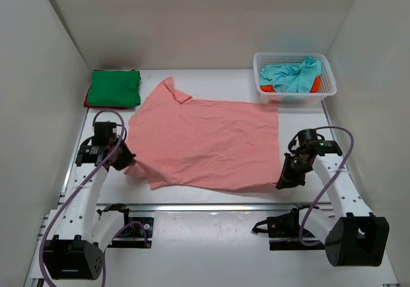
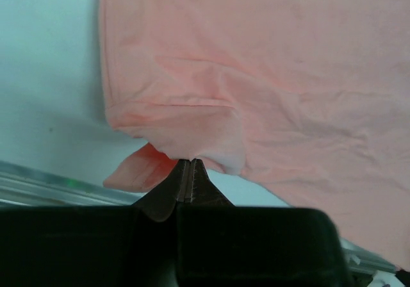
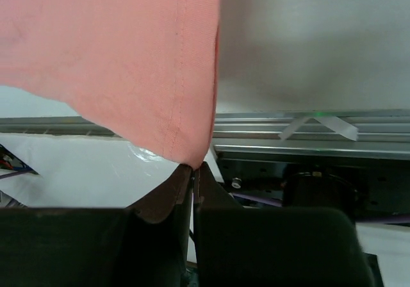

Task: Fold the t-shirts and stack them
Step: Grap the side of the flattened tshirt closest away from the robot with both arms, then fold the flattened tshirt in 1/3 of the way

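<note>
Fold appears to be starting — left gripper (image 1: 122, 160) and right gripper (image 1: 286, 179) are clamping the near corners of the pink shirt (image 1: 205, 136) lying spread on the table (image 1: 192, 232); next, likely, carrying that edge evenly far.

Top external: looked steeply down from above and behind both bases, far off, whole table (image 1: 205, 223) framed.
Left wrist: sat close behind left gripper (image 2: 186, 165), facing along it.
Right wrist: same at right gripper (image 3: 193, 168).
Shared: salmon t-shirt (image 1: 211, 139), all three views.

wht mesh basket (image 1: 298, 97) back R, table (image 1: 218, 85)
</note>
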Motion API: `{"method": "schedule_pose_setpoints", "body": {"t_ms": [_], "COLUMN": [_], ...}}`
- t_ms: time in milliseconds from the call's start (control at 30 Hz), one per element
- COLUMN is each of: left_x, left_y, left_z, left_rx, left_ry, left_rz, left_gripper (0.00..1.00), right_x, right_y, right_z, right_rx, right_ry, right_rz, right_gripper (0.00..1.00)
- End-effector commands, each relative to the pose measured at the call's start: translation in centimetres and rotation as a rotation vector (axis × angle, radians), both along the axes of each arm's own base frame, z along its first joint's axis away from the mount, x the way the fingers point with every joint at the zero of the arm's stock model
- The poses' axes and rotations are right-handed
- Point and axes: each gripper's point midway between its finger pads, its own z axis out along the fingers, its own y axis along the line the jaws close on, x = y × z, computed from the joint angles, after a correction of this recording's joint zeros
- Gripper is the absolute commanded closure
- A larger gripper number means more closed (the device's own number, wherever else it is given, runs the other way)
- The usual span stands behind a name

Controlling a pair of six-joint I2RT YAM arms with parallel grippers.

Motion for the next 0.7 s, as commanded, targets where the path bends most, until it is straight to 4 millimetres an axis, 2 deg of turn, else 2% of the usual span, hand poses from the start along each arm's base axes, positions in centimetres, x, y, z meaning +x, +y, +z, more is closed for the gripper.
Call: {"method": "schedule_pose_setpoints", "body": {"t_ms": [0,100,200,333,400,500,533,567,600,667], "left_x": [-1.4,-1.8,-1.4,0.9,1.8,3.5,3.9,4.6,5.0,6.0], "left_y": [0.3,0.2,0.5,0.4,-0.1,-0.1,0.0,-0.1,0.6,0.4], "left_z": [-1.2,-1.1,0.0,1.3,1.0,1.7,1.3,2.0,1.8,1.9], "left_rx": [0.014,0.017,0.026,0.018,-0.004,-0.008,-0.005,-0.008,-0.015,-0.027], "left_ry": [0.064,0.086,0.057,-0.007,0.007,-0.019,-0.006,-0.030,-0.028,-0.028], "left_rz": [-0.008,-0.028,-0.020,-0.016,-0.026,-0.023,-0.021,-0.020,0.013,0.012], "left_gripper": [1.00,1.00,1.00,1.00,1.00,1.00,1.00,1.00,1.00,1.00], "right_x": [0.1,1.2,2.4,4.1,4.7,5.5,6.0,6.0,6.6,7.3], "right_y": [-1.2,-1.5,-1.8,-2.2,-2.7,-3.3,-3.4,-3.5,-3.7,-3.5], "right_z": [0.9,0.9,0.9,0.5,0.4,-0.1,-0.1,-0.3,-0.6,-0.6], "right_rx": [-0.013,-0.020,-0.028,-0.016,-0.039,-0.027,-0.013,-0.008,-0.010,-0.009], "right_ry": [-0.004,-0.001,0.001,-0.007,-0.012,-0.014,-0.028,-0.016,-0.025,-0.028], "right_rz": [0.027,0.032,0.031,-0.006,-0.002,-0.051,-0.068,-0.078,-0.077,-0.072], "right_gripper": [1.00,1.00,1.00,1.00,1.00,1.00,0.99,1.00,1.00,1.00]}}
